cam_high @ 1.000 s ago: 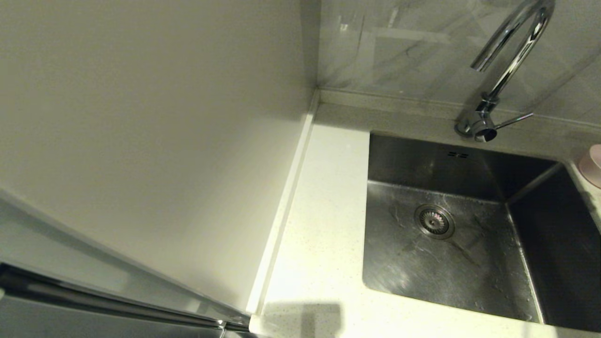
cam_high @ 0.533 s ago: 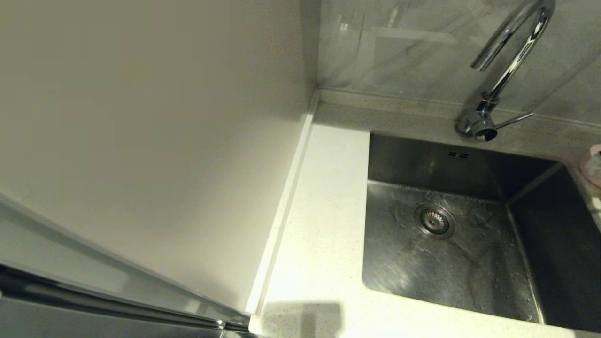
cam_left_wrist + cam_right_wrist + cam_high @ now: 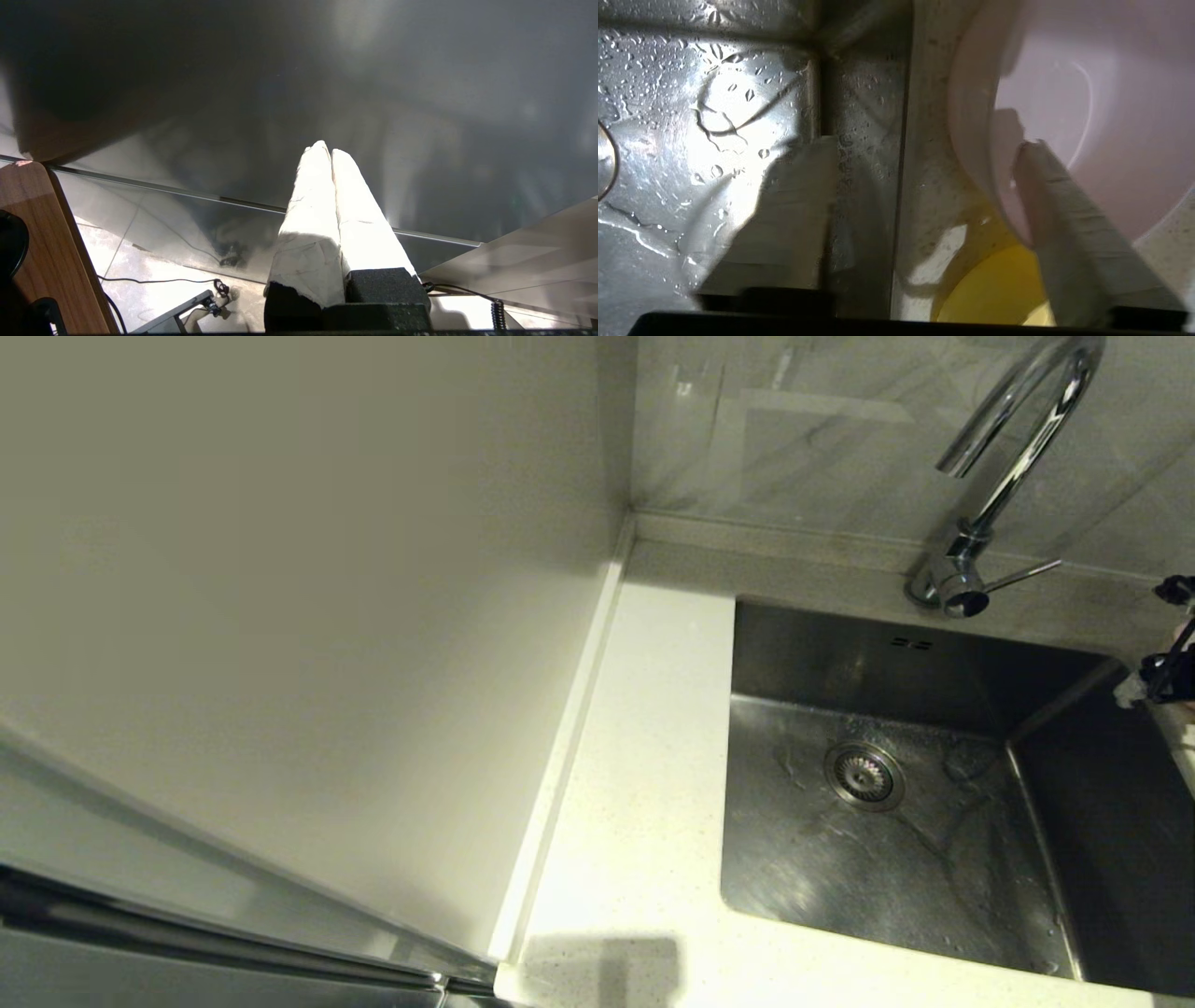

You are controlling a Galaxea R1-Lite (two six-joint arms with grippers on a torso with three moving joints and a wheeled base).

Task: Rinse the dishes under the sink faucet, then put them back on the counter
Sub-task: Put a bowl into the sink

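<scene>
1. Looking through the right wrist view, you see the right claw [image 3: 924, 172] spread wide, one finger [image 3: 1069, 224] inside the pink bowl [image 3: 1087, 116], the other finger over the wet sink [image 3: 714, 93]; whether it grips the rim, you cannot tell.
2. The yellow-green bowl [image 3: 994, 289] lies just beside, cut off by the frame edge.
3. Your head view catches only a dark sliver of the right arm [image 3: 1172, 658] at the sink's far right corner, by the faucet [image 3: 990, 495].
4. A second ago the pink bowl sat there on the worktop [image 3: 644, 756]; now the arm covers it.
5. The left claw [image 3: 329, 154] hangs parked, fingers pressed together.
</scene>
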